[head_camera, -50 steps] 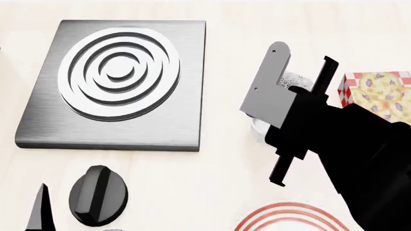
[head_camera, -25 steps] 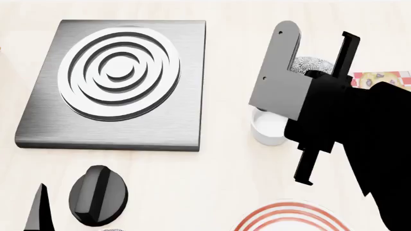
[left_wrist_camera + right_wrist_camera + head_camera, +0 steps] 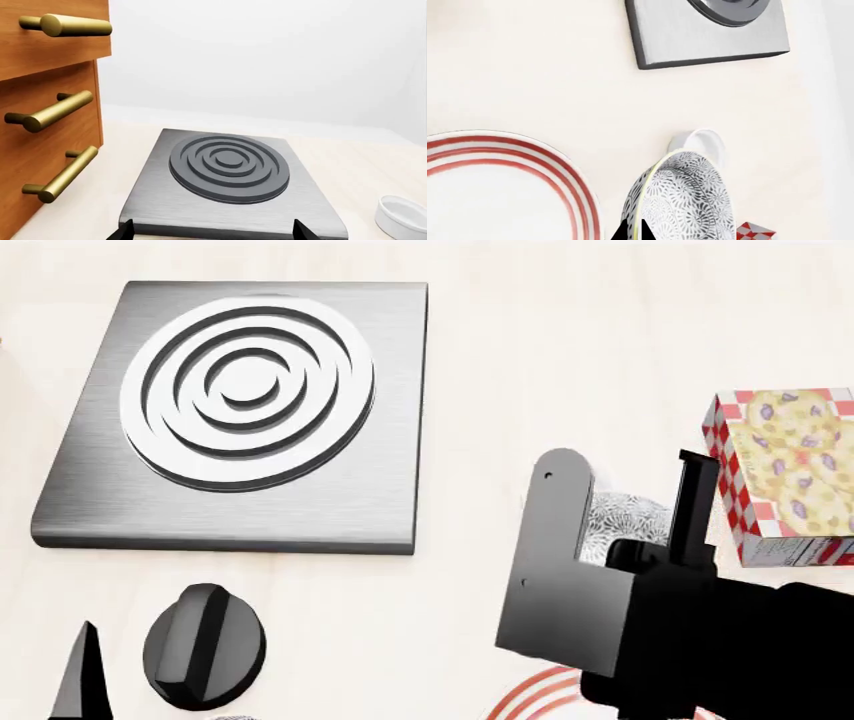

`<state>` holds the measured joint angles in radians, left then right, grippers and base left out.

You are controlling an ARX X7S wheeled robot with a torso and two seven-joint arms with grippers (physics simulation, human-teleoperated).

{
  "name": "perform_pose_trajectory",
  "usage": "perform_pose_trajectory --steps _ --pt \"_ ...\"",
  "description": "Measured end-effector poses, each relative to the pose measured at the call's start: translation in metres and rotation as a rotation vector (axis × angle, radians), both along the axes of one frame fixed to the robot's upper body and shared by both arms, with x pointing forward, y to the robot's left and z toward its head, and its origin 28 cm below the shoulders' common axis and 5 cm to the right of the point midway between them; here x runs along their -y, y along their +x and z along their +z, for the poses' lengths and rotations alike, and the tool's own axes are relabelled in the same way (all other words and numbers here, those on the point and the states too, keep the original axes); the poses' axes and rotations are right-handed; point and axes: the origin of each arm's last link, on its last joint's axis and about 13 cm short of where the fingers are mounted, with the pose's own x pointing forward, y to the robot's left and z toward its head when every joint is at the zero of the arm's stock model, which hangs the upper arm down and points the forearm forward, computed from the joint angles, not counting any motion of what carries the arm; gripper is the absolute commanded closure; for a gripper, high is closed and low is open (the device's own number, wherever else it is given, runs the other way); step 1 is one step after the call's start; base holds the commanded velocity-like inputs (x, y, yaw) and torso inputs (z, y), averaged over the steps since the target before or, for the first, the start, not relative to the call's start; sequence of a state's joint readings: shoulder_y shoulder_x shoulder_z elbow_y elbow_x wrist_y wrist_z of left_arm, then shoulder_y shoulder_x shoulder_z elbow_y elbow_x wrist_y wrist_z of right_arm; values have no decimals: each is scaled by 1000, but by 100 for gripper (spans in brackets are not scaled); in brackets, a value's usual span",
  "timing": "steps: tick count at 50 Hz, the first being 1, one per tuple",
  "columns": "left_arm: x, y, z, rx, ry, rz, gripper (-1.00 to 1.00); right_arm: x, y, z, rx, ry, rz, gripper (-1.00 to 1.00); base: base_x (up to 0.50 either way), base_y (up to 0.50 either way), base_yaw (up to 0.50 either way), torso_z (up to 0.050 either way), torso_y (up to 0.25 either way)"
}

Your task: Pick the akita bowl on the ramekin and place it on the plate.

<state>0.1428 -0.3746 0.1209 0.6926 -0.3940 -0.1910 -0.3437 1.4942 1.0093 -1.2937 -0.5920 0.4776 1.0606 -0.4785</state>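
My right gripper (image 3: 625, 512) is shut on the rim of the akita bowl (image 3: 630, 522), which hangs tilted above the counter. In the right wrist view the fingertips (image 3: 620, 233) pinch the speckled bowl (image 3: 688, 200) by its edge. The white ramekin (image 3: 702, 142) stands bare just beyond the bowl, and also shows in the left wrist view (image 3: 401, 218). In the head view my arm hides it. The red-ringed plate (image 3: 500, 190) lies beside the bowl, with its edge (image 3: 534, 692) showing under my arm. My left gripper (image 3: 213, 235) is open and holds nothing, low at the head view's left (image 3: 83, 680).
A steel burner plate (image 3: 234, 410) with raised rings lies at the far left, a black knob (image 3: 203, 645) in front of it. A red-checked cookie box (image 3: 787, 475) stands at the right. Wooden drawers with brass handles (image 3: 47, 115) rise beside the left arm.
My right gripper has carried the bowl off the ramekin and toward the near side, closer to the plate. The left arm has not moved.
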Motion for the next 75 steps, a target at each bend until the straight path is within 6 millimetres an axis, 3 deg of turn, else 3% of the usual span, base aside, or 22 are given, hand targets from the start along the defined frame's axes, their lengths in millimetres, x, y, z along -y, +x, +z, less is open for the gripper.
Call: perform_pose_trajectory --steps 15,39,75 --pt "0 0 1 1 1 -1 -100 -5 -23 -11 -78 -2 39 100 0 0 0 0 0" --pt "-1 0 0 1 2 1 -100 -4 -44 -23 -146 -34 40 100 0 0 0 0 0" --pt "0 -1 0 2 5 0 -100 -2 -59 -32 -184 -39 36 100 0 0 0 0 0"
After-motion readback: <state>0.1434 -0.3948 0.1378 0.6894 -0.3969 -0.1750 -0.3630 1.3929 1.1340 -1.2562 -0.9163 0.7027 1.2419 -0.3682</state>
